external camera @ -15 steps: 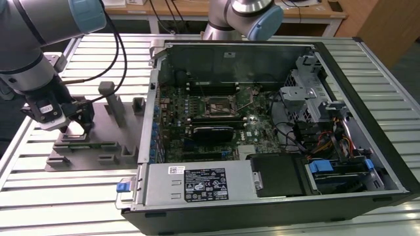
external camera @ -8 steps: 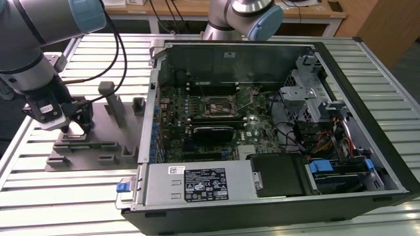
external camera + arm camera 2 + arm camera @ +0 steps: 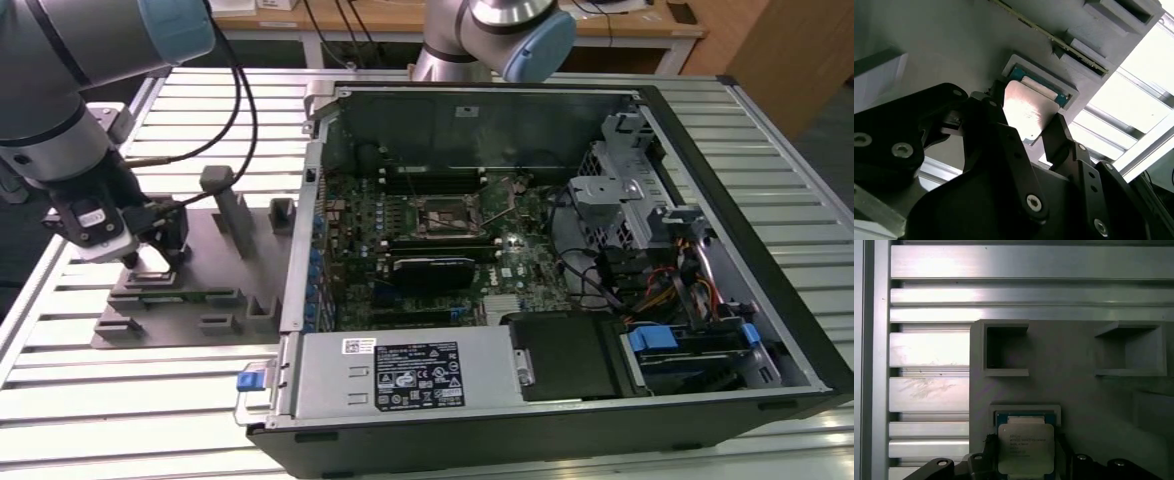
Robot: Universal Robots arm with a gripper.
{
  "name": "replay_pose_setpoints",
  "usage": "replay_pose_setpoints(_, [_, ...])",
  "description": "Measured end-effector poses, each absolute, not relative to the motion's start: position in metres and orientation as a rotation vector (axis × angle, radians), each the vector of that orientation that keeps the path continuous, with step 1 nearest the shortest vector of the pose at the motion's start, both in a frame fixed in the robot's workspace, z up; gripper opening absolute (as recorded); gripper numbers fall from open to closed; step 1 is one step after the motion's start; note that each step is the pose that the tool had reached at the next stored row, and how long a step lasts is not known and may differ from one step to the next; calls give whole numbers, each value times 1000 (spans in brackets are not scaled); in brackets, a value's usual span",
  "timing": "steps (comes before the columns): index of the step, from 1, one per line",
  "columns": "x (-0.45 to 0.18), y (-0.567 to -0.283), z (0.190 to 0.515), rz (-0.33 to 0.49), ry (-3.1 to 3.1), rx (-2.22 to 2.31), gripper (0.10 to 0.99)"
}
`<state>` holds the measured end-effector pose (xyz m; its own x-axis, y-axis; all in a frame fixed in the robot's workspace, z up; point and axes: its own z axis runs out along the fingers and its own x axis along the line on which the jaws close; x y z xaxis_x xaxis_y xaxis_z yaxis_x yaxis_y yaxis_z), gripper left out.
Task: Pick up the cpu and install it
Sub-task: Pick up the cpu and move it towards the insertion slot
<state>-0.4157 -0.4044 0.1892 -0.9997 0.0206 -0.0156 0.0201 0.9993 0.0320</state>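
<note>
The arm's gripper (image 3: 156,266), its black fingers (image 3: 1059,137) pressed against two opposite edges of the cpu (image 3: 1026,447), hangs low over the grey holder plate (image 3: 180,325) at the exterior view's left. Under it all we see the slatted aluminium table (image 3: 160,410). On the table, at the exterior view's middle and right, an open computer case (image 3: 801,340) lies on its side. Inside the case we make out the green motherboard (image 3: 527,265), a silver power supply box (image 3: 400,375) along the near edge, and the square processor socket (image 3: 442,216) near the board's centre, well apart from the gripper. The holder plate rests on the table just beside the case and carries upright blocks and deep square pockets (image 3: 1004,347). In both wrist views the cpu, silver top showing, is clamped between the fingers directly over a shallow framed pocket (image 3: 1024,408) of that plate. The chip's own blue-green board shows past the far edge of its silver top. In the second wrist view the chip looks tilted against the pocket; we cannot tell whether it touches it
</note>
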Motion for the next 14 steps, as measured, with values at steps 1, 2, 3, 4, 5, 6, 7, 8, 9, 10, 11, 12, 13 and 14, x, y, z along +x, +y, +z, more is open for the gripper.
replay_pose_setpoints(1, [-416, -404, 191, 50, 3125, 32, 541])
replay_pose_setpoints(2, [-416, -404, 193, 50, 3125, 32, 541])
replay_pose_setpoints(3, [-416, -404, 195, 50, 3125, 32, 541])
replay_pose_setpoints(4, [-416, -404, 197, 50, 3125, 32, 541])
replay_pose_setpoints(5, [-416, -404, 199, 50, 3125, 32, 541])
replay_pose_setpoints(6, [-416, -404, 201, 50, 3125, 32, 541])
replay_pose_setpoints(7, [-416, -404, 204, 50, 3125, 32, 541])
replay_pose_setpoints(8, [-416, -404, 206, 50, 3125, 32, 541])
replay_pose_setpoints(9, [-416, -404, 209, 50, 3125, 32, 541])
replay_pose_setpoints(10, [-416, -404, 211, 50, 3125, 32, 541])
replay_pose_setpoints(11, [-416, -404, 213, 50, 3125, 32, 541])
replay_pose_setpoints(12, [-416, -404, 215, 50, 3125, 32, 541])
replay_pose_setpoints(13, [-416, -404, 217, 50, 3125, 32, 541])
replay_pose_setpoints(14, [-416, -404, 219, 50, 3125, 32, 541])
